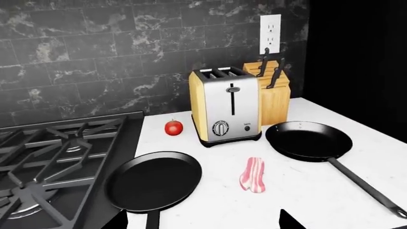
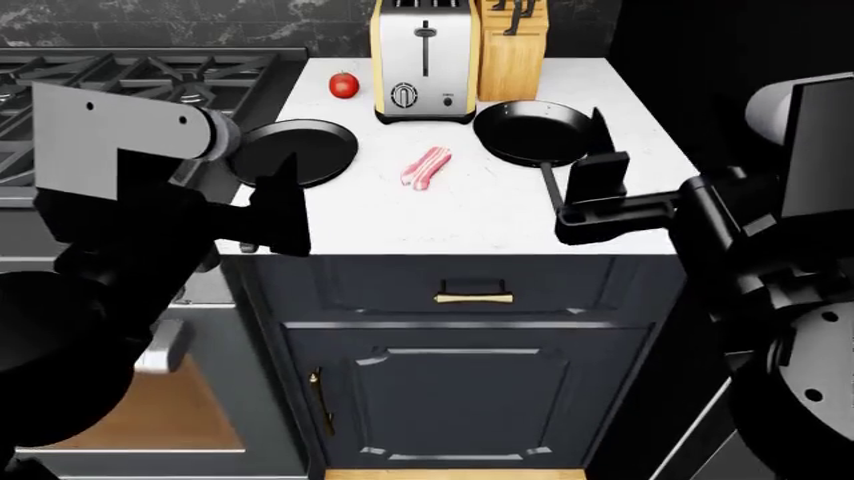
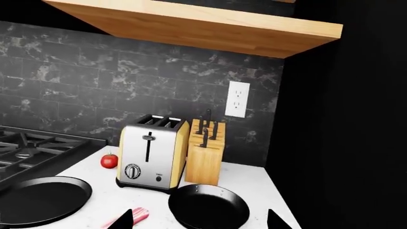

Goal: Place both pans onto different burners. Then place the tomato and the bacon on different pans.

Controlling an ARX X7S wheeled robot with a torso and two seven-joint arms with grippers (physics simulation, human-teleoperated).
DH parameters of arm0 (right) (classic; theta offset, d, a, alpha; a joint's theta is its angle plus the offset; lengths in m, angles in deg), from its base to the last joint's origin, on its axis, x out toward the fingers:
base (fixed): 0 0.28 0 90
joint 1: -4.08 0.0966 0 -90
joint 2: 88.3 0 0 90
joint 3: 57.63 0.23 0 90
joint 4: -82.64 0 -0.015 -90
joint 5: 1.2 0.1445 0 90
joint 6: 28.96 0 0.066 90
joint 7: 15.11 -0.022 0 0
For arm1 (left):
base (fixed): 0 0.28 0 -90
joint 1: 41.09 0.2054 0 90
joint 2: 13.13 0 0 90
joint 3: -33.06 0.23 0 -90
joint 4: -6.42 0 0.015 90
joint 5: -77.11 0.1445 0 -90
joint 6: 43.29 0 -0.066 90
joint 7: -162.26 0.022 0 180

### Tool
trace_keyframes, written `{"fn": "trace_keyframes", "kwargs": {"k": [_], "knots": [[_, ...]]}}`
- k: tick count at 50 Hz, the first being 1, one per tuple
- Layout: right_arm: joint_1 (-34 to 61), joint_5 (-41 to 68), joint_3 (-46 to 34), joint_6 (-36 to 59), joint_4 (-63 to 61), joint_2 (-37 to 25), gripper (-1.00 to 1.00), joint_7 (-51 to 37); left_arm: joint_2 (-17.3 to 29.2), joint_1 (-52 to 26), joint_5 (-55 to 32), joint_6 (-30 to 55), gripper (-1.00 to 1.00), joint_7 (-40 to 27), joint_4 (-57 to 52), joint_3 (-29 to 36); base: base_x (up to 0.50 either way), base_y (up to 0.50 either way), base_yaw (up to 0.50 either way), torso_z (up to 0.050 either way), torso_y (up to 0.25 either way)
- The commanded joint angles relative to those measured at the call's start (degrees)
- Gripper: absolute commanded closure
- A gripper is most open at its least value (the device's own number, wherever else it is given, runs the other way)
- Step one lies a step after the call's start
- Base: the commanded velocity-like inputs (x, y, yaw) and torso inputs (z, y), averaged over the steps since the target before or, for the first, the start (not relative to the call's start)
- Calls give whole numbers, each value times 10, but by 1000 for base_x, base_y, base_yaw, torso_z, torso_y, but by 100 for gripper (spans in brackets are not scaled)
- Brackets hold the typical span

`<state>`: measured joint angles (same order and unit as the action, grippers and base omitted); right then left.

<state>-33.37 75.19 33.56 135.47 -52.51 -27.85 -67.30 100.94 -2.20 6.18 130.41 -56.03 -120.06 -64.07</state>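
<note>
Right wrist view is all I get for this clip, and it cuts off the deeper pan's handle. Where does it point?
Observer: The deeper pan has its handle running toward the front edge of the counter.
Operator: And the bacon? I only see one end of it.
Observer: The bacon lies whole on the counter between the deeper pan and the flat pan, touching neither.
</note>
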Motion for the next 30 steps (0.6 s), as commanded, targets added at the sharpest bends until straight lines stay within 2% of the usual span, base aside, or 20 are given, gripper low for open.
{"fn": "trace_keyframes", "kwargs": {"k": [1, 30], "knots": [[-2, -16, -8, -9, 5, -3, -100, 7, 13, 9, 11, -27, -100, 10, 5, 18, 27, 0, 0, 0, 0], [-4, -51, -41, -25, 12, -14, -100, 26, 28, 16, 27, -60, -100, 20, 25, 45, 37, 15, 0, 0, 0]]}}
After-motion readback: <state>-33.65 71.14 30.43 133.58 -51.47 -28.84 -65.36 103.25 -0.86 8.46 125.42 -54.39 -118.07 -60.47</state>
